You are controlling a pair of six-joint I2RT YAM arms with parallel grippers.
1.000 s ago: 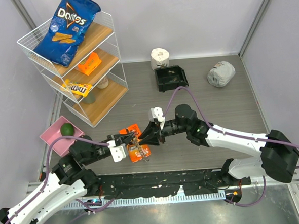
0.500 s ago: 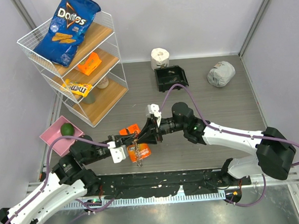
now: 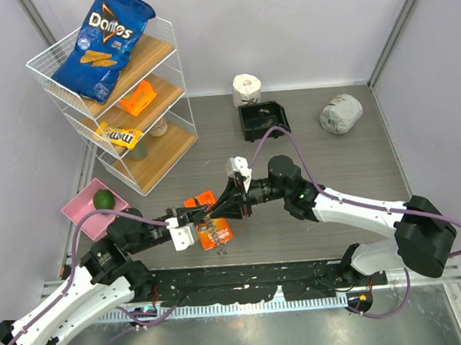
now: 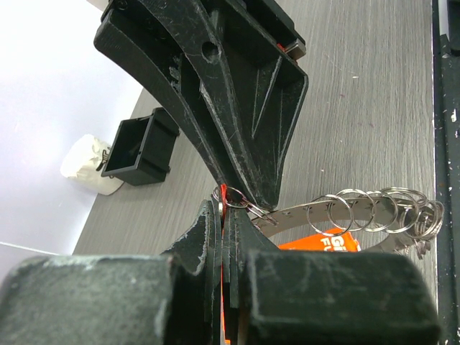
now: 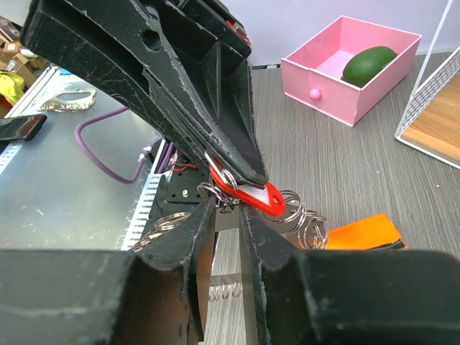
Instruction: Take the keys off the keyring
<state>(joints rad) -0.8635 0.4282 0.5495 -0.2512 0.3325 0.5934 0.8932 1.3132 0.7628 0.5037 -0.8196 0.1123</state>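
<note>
L hand (image 4: 224, 215) clenched on red key (image 5: 248, 195), R hand (image 5: 228, 219) closing on keyring (image 4: 338, 214); rack (image 3: 166, 149) holds Doritos bag (image 3: 104, 43) & m&m's pack (image 3: 120, 135).

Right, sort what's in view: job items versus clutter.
Job: keyring, red-tagged key.

Clutter: Doritos bag, toilet roll, black bin, avocado, pink tray, orange packet, wire shelf.
</note>
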